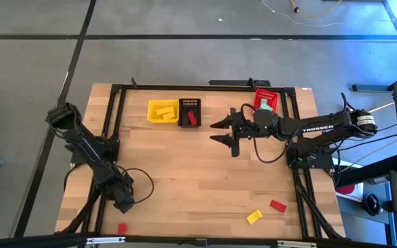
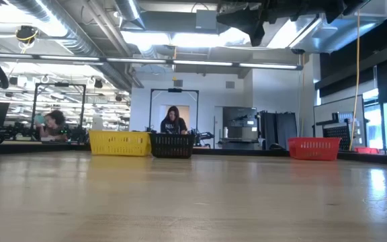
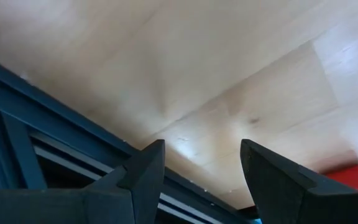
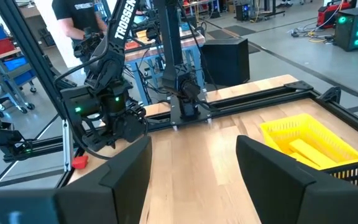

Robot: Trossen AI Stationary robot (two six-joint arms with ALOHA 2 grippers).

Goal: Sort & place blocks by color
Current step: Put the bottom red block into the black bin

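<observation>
A light wooden table [image 1: 198, 172] with a black frame was seen. At the far edge, yellow [image 1: 163, 111], black [image 1: 189, 112] and red baskets [image 1: 265, 101] were lined up. A yellow block [image 1: 254, 217] and two red blocks [image 1: 278, 205] [image 1: 122, 228] were left near the front edge.

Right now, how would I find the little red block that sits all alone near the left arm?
Start at the wooden table and go to its near left corner, below the left arm's tool. The red block lies there alone by the table's black frame. The other loose red block lies at the near right, next to a yellow block.
</observation>
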